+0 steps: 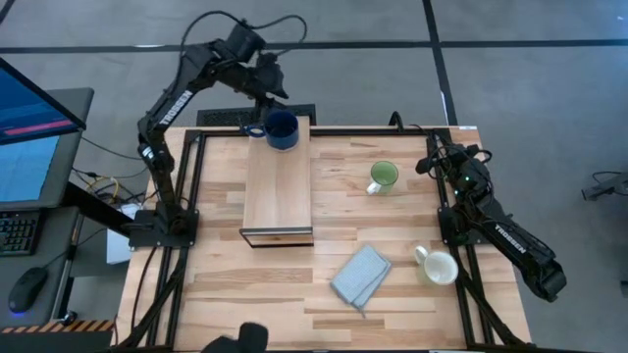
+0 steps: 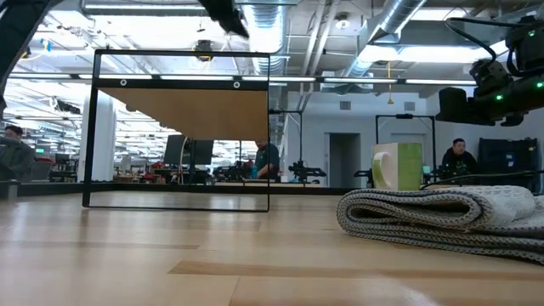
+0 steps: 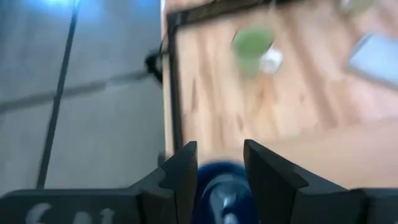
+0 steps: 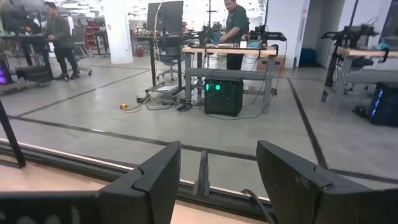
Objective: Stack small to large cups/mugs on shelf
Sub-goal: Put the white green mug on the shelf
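**Blue mug going onto shelf: base of the stack**

Bench carries the shelf, lying lengthwise, dark opening at the near end. Blue mug is at the shelf's far end, apparently resting on the plank top. Left tool is right over it, jaws part open; wrist view shows the mug beyond its fingers. Judgement: placement nearly done. Next move: lift clear without tipping it.

Green mug sits mid-bench, well apart. White mug is near the right edge, close to the parked right tool, jaws part open, empty.
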### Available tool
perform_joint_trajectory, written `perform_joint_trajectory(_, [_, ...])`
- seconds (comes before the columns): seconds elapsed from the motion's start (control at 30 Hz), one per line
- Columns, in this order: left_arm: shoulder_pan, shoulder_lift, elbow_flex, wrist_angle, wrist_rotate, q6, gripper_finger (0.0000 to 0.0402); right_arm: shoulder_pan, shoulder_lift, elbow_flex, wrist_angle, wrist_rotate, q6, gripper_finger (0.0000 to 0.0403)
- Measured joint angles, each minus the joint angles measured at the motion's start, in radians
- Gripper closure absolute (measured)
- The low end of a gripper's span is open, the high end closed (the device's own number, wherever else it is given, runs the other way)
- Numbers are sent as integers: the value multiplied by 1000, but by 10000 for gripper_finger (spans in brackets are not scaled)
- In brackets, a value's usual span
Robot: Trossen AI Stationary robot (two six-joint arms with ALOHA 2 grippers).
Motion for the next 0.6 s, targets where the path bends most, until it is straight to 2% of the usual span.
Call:
perform_joint_trajectory(0.13, [-1, -62, 0, 10, 67, -19, 278, 1, 1, 20, -37, -19, 30, 168])
perform_joint_trajectory(0.33, [0, -142, 0, 19, 86, -86, 278, 2, 0, 40, -40, -82, 28, 168])
perform_joint_trajectory(0.5, [4, -186, -1, 56, 31, -193, 278, 2, 0, 42, -55, -84, 28, 168])
perform_joint_trajectory(0.6, [12, -223, -50, 137, 10, -250, 278, 2, 0, 42, -67, -84, 28, 168])
